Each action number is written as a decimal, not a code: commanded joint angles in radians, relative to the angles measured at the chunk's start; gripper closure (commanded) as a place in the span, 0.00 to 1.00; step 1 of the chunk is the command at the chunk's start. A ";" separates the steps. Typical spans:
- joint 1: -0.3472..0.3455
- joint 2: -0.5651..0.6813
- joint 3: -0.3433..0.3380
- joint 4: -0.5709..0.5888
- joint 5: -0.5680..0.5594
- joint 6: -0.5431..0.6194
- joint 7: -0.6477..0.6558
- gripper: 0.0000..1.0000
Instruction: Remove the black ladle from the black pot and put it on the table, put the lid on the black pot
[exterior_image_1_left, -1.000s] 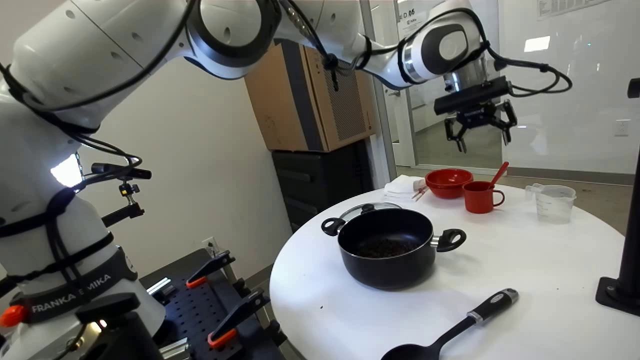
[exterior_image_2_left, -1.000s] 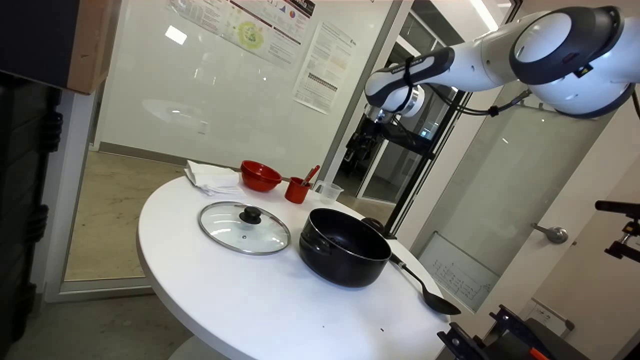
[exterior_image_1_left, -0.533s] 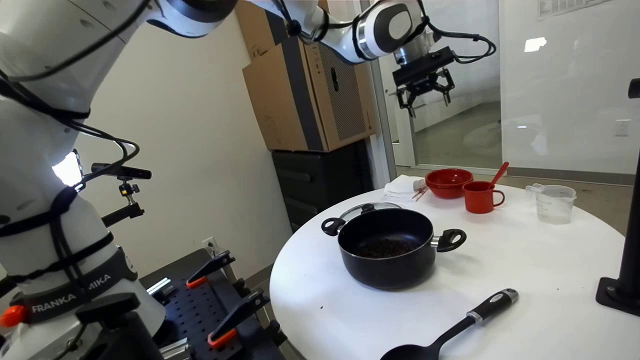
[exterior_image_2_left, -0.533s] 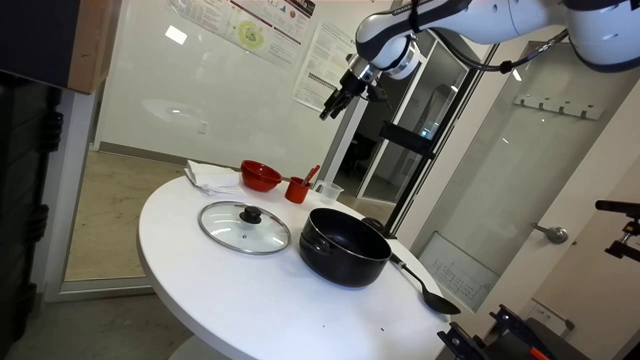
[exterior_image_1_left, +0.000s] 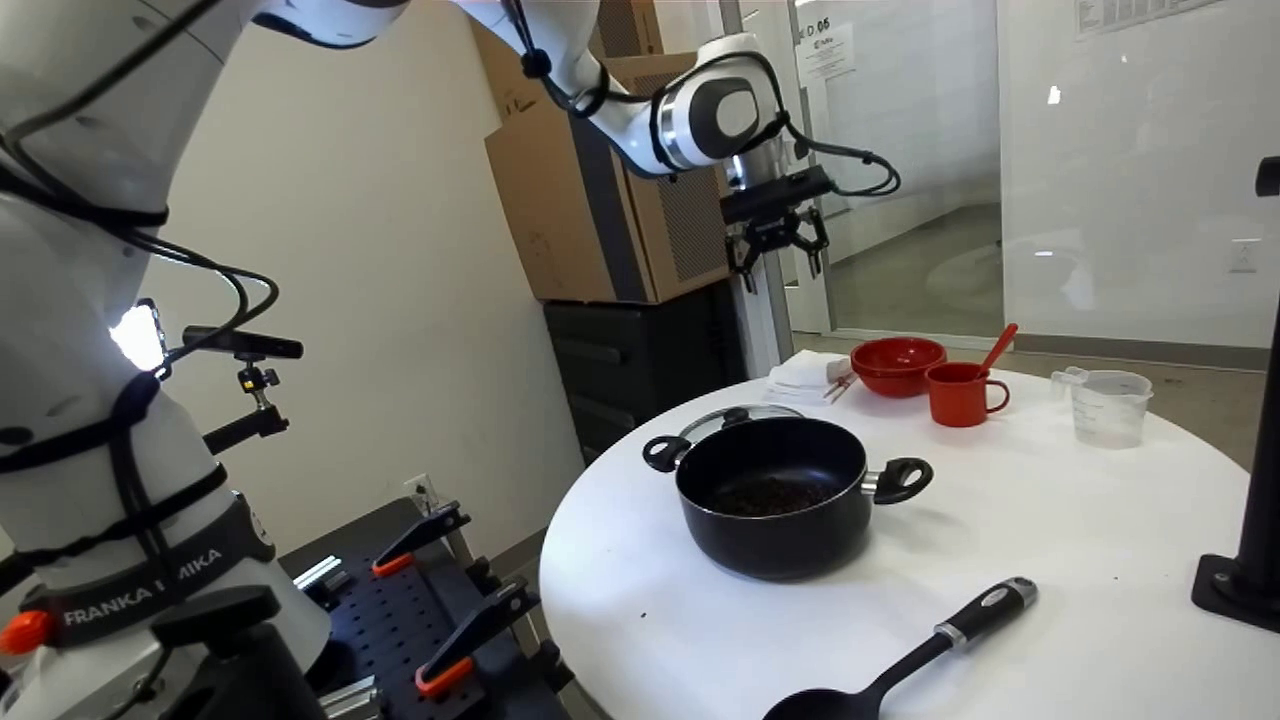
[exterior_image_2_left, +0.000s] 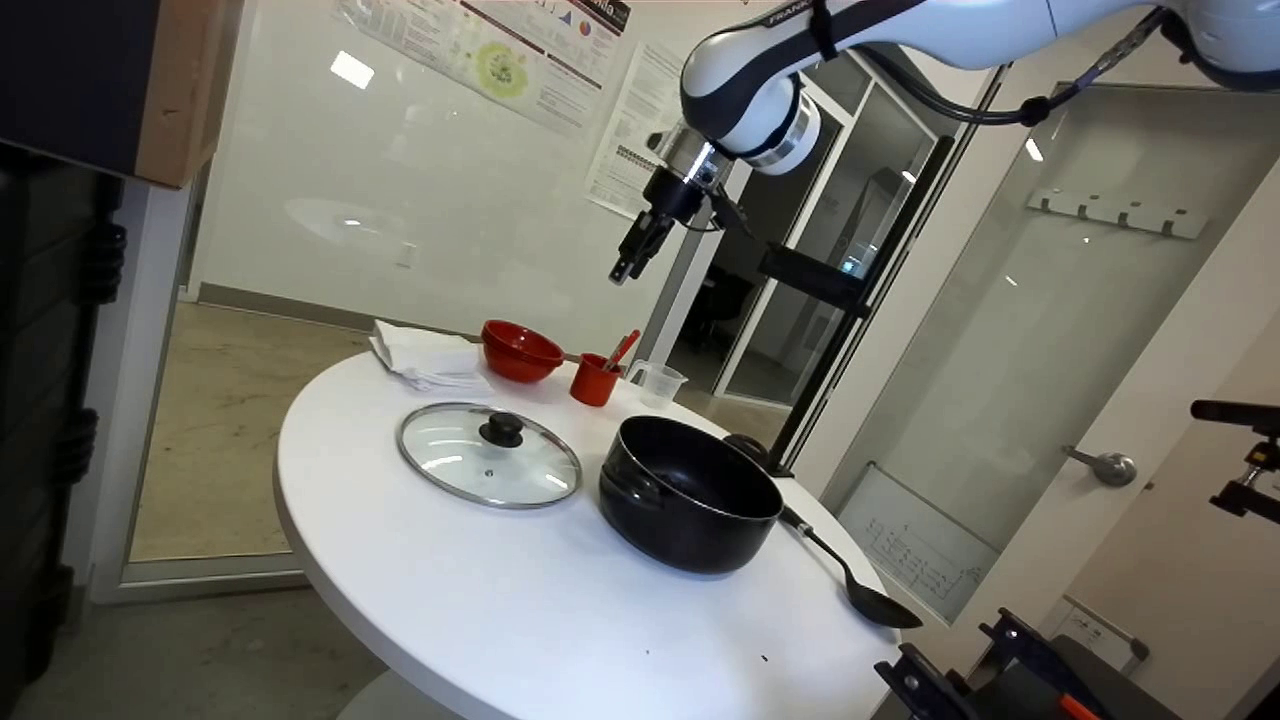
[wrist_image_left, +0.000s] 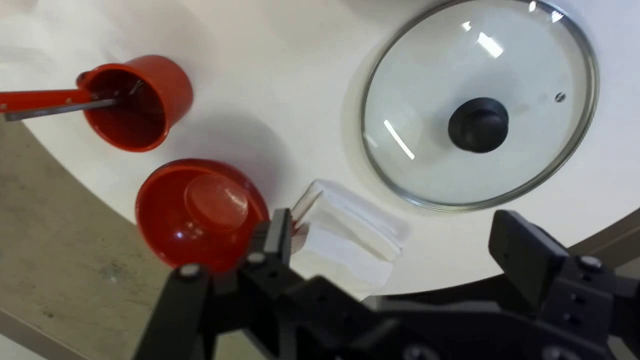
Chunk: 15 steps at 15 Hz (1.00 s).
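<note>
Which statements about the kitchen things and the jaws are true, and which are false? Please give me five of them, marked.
1. The black ladle lies on the table. True.
2. The lid covers the black pot. False: it lies beside it, on the table.
3. The jaws are open. True.
4. The red mug is empty. False: a red handle sticks out of it.
5. Small dark pieces lie in the black pot. True.

In an exterior view: 1 pot (exterior_image_1_left: 785, 545) is standing on the table (exterior_image_1_left: 1080, 520), bits (exterior_image_1_left: 772, 496) lying inside; 1 lid (exterior_image_1_left: 737, 415) is lying behind it, 1 ladle (exterior_image_1_left: 908, 664) before it. Farther back than the pot, left to right, are resting: cloth (exterior_image_1_left: 800, 374), stacked bowls (exterior_image_1_left: 897, 372), 1 mug (exterior_image_1_left: 956, 398) (2 utensils are leaning in it), 1 measuring jug (exterior_image_1_left: 1110, 412).
</note>
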 joint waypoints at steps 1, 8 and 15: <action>0.039 -0.028 -0.019 -0.110 -0.031 0.058 -0.001 0.00; 0.042 0.003 -0.007 -0.089 -0.014 0.038 -0.002 0.00; 0.032 0.072 0.020 -0.041 0.029 -0.052 -0.031 0.00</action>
